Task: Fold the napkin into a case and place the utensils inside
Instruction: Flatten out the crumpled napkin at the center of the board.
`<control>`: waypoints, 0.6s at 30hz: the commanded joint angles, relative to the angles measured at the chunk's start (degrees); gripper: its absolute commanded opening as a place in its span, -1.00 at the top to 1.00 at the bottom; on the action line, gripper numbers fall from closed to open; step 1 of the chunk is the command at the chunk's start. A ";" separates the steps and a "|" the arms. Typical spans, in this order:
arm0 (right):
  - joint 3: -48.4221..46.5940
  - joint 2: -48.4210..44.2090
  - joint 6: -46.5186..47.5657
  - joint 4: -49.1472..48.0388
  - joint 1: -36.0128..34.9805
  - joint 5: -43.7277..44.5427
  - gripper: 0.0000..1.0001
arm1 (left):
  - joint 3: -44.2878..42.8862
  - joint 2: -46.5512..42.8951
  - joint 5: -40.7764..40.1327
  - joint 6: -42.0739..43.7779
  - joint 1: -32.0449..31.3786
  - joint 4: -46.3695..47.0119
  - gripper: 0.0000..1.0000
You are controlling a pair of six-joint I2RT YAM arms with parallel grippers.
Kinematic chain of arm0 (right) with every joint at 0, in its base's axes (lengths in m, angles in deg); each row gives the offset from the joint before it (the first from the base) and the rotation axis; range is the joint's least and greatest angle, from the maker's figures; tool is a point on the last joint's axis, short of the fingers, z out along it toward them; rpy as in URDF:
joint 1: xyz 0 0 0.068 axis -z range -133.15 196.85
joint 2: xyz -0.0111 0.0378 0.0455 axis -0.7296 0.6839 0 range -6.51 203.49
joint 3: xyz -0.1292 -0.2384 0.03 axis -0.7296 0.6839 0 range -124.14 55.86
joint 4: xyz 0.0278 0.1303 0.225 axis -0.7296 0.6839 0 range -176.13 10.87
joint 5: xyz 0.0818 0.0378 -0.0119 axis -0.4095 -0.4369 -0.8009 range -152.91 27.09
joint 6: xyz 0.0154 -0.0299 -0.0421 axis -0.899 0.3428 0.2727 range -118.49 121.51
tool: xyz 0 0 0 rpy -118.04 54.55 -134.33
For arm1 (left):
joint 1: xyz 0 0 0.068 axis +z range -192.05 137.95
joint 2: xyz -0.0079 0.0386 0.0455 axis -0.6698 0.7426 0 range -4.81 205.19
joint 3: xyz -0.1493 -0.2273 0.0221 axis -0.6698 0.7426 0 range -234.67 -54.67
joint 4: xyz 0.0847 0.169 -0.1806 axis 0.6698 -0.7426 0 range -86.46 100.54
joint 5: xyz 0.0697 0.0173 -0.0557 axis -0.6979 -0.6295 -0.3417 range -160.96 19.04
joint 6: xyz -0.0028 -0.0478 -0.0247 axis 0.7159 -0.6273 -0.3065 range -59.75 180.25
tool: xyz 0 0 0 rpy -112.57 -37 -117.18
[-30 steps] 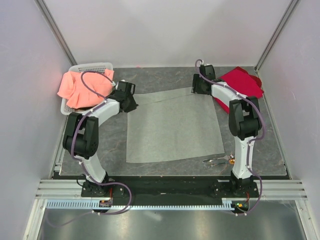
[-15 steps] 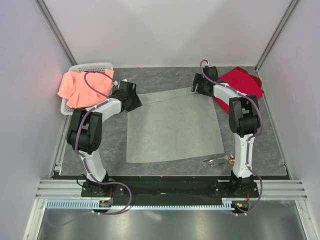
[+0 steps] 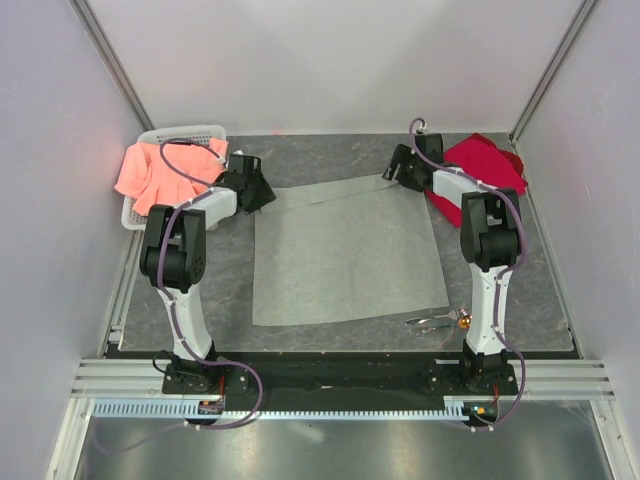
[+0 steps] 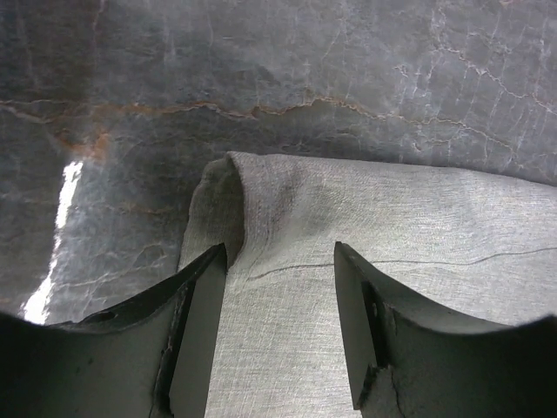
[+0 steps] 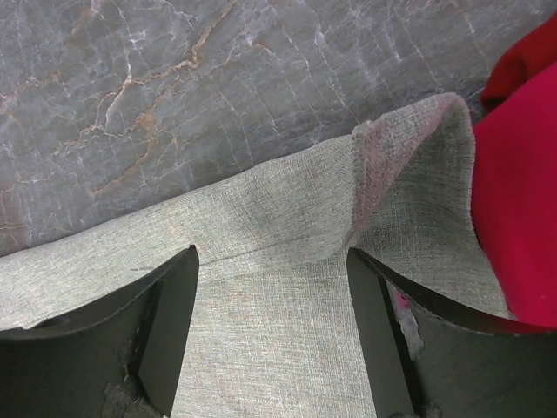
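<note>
Left arm (image 3: 205,205) and right arm (image 3: 455,185) just reached the far corners of the napkin (image 3: 345,255), jaws wide astride each; pinch next.

Dark grey marbled tabletop (image 3: 330,150), veined white and rust, lies beneath the left gripper (image 4: 280,252) and right gripper (image 5: 271,252). Plain white walls (image 3: 330,60) rise beyond and beside them. A glare patch (image 4: 59,209) shines left of the left gripper.

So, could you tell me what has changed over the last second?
The left gripper moved farther out, toward the napkin's far left corner. The right gripper edged outward toward the far right one. Both are open, with nothing gripped. Napkin and utensils stayed put.
</note>
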 commanded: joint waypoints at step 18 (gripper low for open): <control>-9.19 14.12 -37.71 -34.98 2.75 -17.14 -0.11 | -6.65 7.52 13.40 -18.96 7.91 20.46 0.44</control>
